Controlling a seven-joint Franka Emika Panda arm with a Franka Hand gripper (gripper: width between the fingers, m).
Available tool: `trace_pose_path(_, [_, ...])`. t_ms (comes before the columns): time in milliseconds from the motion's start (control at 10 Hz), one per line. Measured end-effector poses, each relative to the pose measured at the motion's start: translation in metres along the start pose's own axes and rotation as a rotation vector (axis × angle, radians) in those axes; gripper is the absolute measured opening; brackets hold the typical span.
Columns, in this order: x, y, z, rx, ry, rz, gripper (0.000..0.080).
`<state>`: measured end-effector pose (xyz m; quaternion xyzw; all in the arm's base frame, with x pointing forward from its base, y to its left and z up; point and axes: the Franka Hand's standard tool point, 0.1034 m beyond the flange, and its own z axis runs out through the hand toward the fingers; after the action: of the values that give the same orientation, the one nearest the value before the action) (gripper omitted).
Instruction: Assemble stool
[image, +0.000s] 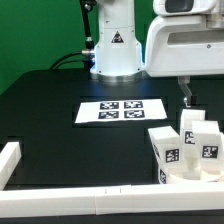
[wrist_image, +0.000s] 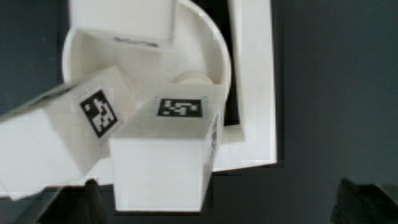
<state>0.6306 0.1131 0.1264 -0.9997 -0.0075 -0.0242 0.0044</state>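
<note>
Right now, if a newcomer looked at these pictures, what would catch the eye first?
First, the cluster of white stool legs with black-and-white tags, crowded at the exterior view's lower right against the white border rail. Next, the marker board lying flat mid-table before the robot base. The open pincer hangs just above the legs.

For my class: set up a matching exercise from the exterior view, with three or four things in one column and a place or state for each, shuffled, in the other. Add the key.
Things
1. marker board
2. stool legs
3. gripper
4. border rail

Places or states
A. clustered at the exterior view's lower right
B. lying flat mid-table, printed with four tags
C. running along the near table edge
D. open, hanging above the legs

Pairs: 1-B, 2-A, 3-D, 4-C
</note>
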Motion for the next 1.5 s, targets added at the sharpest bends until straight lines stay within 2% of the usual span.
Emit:
trace_pose_path(100, [0.002, 0.004, 0.004, -0.001, 0.002, -0.138, 0.0649])
trace_pose_path(300, [0.004, 0.013, 0.008, -0.021, 0.029, -0.21, 0.0649])
trace_pose_path(500, [0.005, 0.015, 0.008, -0.029, 0.027, -0.292, 0.0649])
trace_pose_path(600, [0.011, 0.016, 0.008, -0.07, 0.023, -0.528, 0.0649])
trace_pose_path(800, [0.007, 0.005, 0.017, -0.113, -0.003, -0.775, 0.0649])
trace_pose_path(1100, [0.005, 0.014, 0.033, -0.14, -0.045, -0.952, 0.0649])
trace_pose_path(1200, [0.007, 0.013, 0.035, -0.149, -0.048, -1.001, 0.0649])
trace_pose_path(1400, [0.008, 0.016, 0.035, -0.152, -0.042, -0.987, 0.0649])
trace_pose_path(1500, [0.008, 0.016, 0.035, -0.152, -0.042, -0.985, 0.0536])
